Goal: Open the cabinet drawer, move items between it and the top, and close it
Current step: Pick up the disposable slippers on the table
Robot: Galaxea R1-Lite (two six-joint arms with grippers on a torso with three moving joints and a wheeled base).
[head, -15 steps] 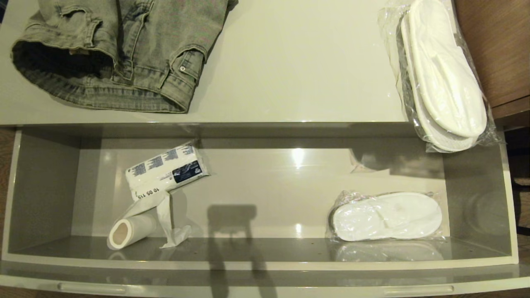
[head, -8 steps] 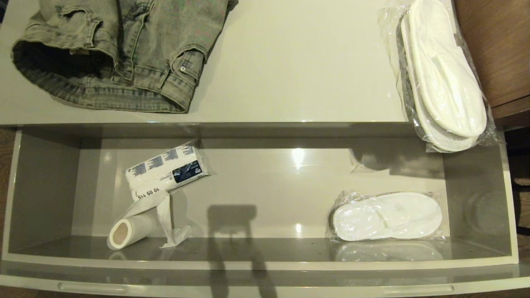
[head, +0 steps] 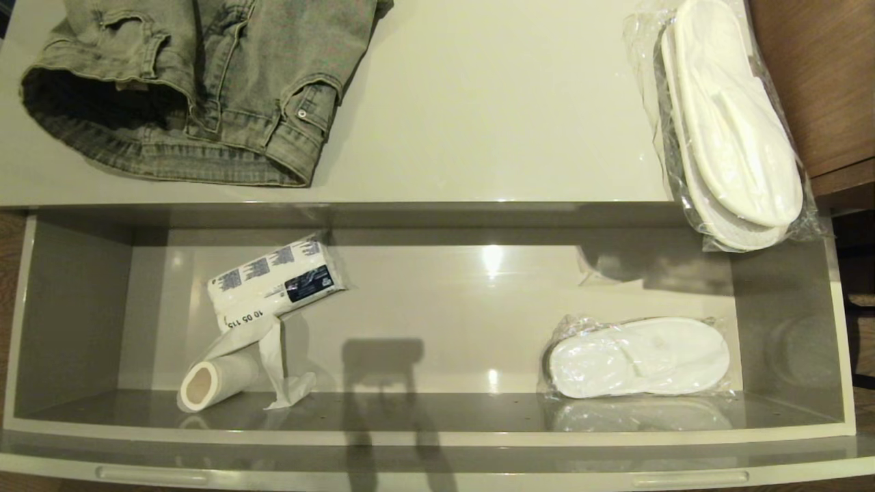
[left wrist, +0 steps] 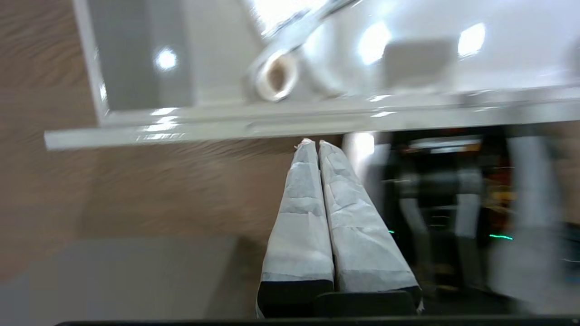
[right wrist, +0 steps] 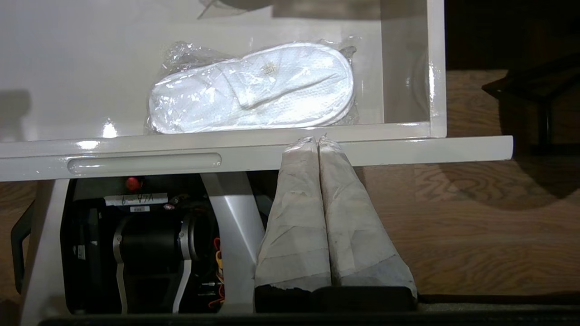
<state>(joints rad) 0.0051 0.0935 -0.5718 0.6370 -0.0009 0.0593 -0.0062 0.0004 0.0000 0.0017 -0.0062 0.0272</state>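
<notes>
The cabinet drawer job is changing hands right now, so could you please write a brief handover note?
Left gripper: shut, empty, outside the drawer front.
Right gripper: shut, empty, at the front edge.
Cabinet drawer: open, holding one wrapped slipper pair, a tissue pack and a paper roll.
Top: denim garment and a second slipper pair.
Left: any remaining transfers, then close.

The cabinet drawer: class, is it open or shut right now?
Open. The cabinet drawer is pulled well out from under the top, baring its grey inside and a wrapped slipper pair lying there.
</notes>
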